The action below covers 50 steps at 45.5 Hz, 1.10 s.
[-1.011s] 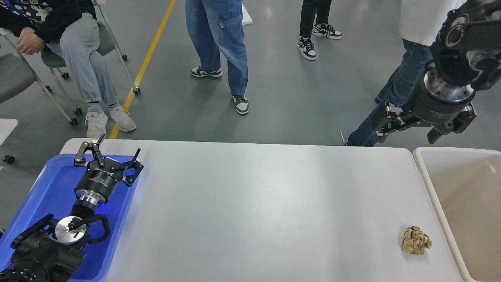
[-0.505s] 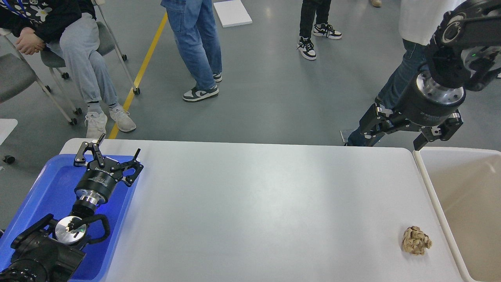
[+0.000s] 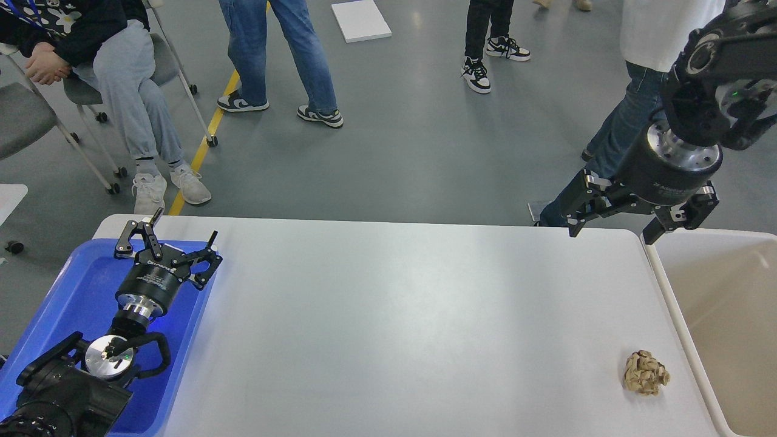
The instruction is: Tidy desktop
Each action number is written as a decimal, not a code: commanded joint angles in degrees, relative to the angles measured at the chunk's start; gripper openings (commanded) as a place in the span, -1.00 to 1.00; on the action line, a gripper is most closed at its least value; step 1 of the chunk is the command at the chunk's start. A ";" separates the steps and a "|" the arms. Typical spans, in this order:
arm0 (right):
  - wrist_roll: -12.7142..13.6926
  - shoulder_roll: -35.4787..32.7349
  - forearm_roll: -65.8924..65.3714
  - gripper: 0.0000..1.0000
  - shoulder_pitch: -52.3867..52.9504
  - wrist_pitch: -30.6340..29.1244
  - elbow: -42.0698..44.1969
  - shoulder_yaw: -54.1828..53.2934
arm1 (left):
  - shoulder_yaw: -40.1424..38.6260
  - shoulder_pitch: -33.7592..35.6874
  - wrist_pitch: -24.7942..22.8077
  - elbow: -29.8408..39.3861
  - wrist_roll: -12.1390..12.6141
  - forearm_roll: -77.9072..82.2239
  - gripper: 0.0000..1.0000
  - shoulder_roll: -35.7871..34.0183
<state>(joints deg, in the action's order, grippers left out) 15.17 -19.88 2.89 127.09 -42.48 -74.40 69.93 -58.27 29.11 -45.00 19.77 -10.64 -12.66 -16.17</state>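
Large white rounded-corner desktop (image 3: 388, 321) fills frame centre. Crumpled tan paper wad (image 3: 647, 372) lies lower right, just beside beige plastic bin (image 3: 668, 285). Right gripper (image 3: 612, 229), fingers spread, empty, hovers upper right; wad lies below it toward frame bottom. Left gripper (image 3: 165, 238), also spread, lower left, well apart.

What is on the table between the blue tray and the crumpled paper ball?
Nothing: the head view shows bare white desktop between the blue tray and the paper ball.
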 commanded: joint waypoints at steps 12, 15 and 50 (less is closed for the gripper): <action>0.04 -12.89 -4.03 1.00 -4.13 -0.06 0.04 -0.41 | 0.00 0.07 0.00 0.00 0.00 0.01 1.00 0.00; 0.04 -13.95 -6.83 1.00 -4.13 -0.06 0.04 -0.15 | 0.00 -0.02 0.00 0.00 0.00 0.01 1.00 0.00; 0.04 -27.49 -22.75 1.00 -19.32 0.03 6.89 -8.93 | 0.00 -0.02 0.00 0.00 0.00 0.01 1.00 0.00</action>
<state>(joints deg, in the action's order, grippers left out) 15.18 -44.60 -13.51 114.58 -42.58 -70.12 66.83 -58.28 29.11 -45.00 19.77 -10.64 -12.65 -16.17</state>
